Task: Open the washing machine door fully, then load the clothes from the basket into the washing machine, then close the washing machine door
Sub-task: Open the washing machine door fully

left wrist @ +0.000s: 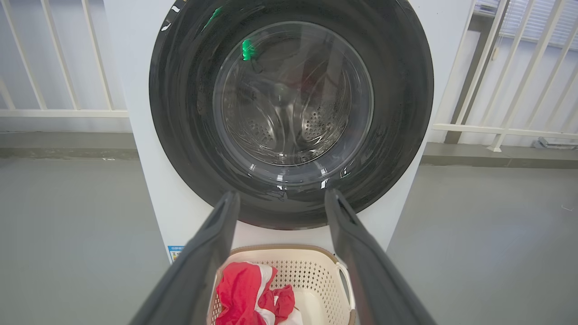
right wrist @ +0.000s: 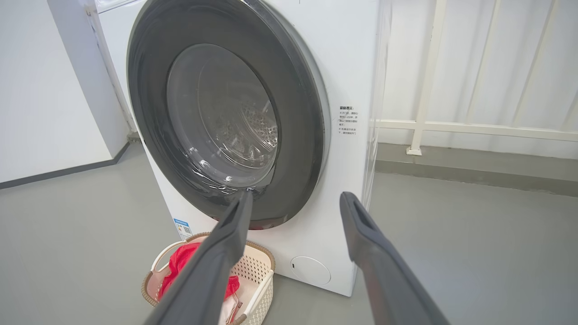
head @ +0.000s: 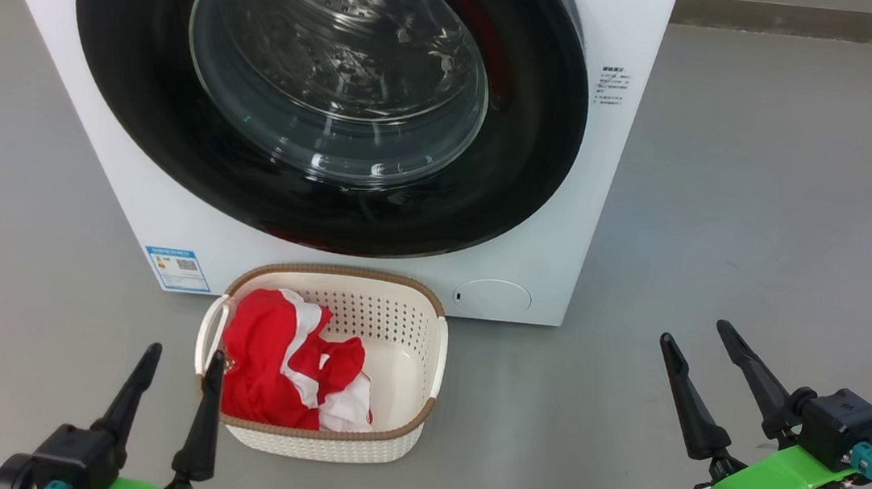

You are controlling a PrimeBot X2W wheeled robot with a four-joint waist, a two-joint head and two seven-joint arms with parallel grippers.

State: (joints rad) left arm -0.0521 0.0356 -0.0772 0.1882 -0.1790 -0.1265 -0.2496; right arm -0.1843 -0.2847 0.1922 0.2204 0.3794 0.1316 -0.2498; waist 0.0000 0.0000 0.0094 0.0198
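- The washing machine door looks shut against the front of the washing machine, and the steel drum shows through its glass
- The basket stands on the grey floor just in front of the machine, below the door
- The clothes lie bunched in the basket's left half
- The left gripper hangs beside the basket's left handle, fingers spread wide, holding nothing
- The right gripper is well apart to the right, above bare floor, its jaws equally wide and empty
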